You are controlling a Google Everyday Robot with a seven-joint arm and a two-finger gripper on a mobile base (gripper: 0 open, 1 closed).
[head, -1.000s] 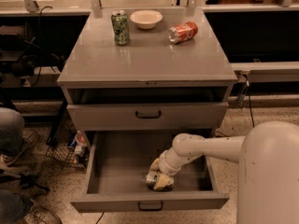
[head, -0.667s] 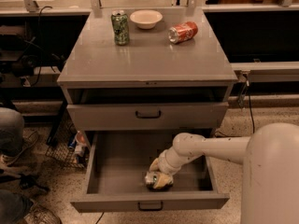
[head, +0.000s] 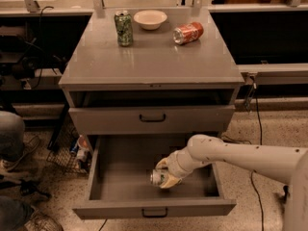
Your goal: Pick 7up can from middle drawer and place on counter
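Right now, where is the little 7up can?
Low in the camera view, the 7up can is inside the open middle drawer, near its centre, held between the fingers of the gripper.

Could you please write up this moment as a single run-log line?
phase: lift | gripper: in middle drawer, shut on 7up can | middle drawer: open | counter: 7up can not yet placed

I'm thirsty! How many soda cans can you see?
3. Green can standing and orange-red can lying on the counter; 7up can at the gripper in the middle drawer. Others may be hidden.
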